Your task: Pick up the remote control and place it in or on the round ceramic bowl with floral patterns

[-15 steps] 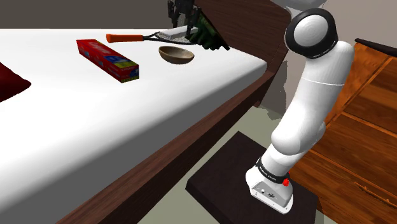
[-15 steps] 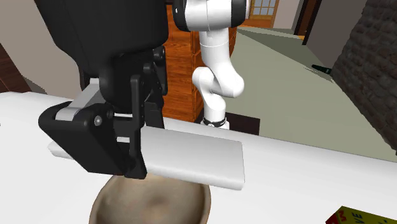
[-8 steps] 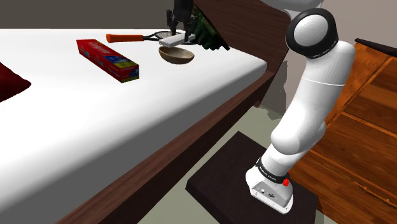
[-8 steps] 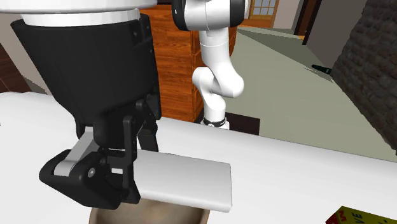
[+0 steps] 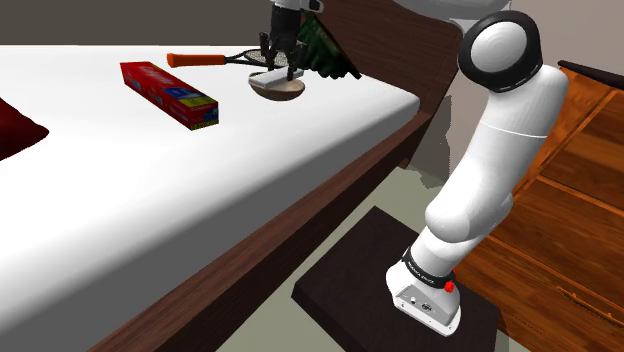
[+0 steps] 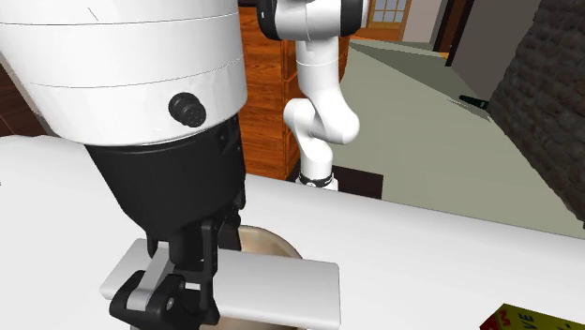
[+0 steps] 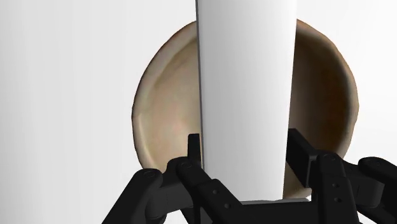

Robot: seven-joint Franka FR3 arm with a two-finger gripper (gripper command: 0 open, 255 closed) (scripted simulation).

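Observation:
My black gripper (image 7: 245,159) is shut on the remote control (image 7: 247,83), a plain white flat slab clasped across its width. The remote hangs level just over the round brown bowl (image 7: 318,95), which lies straight below it on the white surface. In the second exterior view the remote (image 6: 281,286) juts out sideways from the gripper (image 6: 173,295), and a strip of the bowl's rim (image 6: 272,242) peeks out behind it. In the shoulder view the gripper (image 5: 280,62) stands right over the bowl (image 5: 278,90) at the far end of the white surface.
A red and blue box (image 5: 168,94) lies on the white surface (image 5: 120,190) to the shoulder view's left of the bowl. An orange-handled tennis racket and a dark green item (image 5: 325,55) lie beyond the bowl. The arm's stand (image 5: 400,300) sits on the floor beside a wooden cabinet (image 5: 560,210).
The gripper has come down with the remote towards the bowl; in the second exterior view the hand has sunk and the remote now hangs just over the bowl's rim.

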